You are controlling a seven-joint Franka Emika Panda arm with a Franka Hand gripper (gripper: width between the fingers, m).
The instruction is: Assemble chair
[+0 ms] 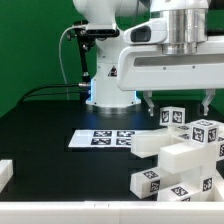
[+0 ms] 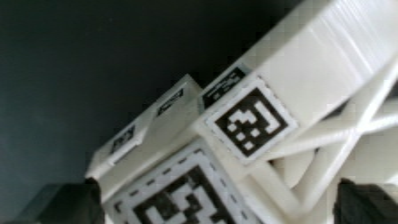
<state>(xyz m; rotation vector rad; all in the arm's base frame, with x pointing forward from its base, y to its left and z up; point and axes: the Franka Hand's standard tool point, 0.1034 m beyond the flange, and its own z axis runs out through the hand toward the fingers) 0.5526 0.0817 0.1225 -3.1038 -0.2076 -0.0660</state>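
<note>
- We're looking at the chair (image 1: 185, 160), a chunky white stack of tagged slabs and bars at the exterior view's right, sitting on the black table (image 1: 50, 120).
- Just beside it, toward the exterior view's left, lies the marker board (image 1: 100, 139), flat on the table.
- The gripper (image 1: 178, 104) hangs over the top of the stack, jaws spread wide and holding nothing.
- From the wrist view we see tagged white bars (image 2: 249, 115) close below, with the dark fingertips (image 2: 68, 203) showing at the picture's edge, one on each side of the parts.
- The fingertips aren't touching the tagged block between them.
- Our read: we're between grasps, lining up over a part of the half-built stack.
- Next we'd want to centre the jaws on one bar, come down squarely, then close without nudging the stack.
</note>
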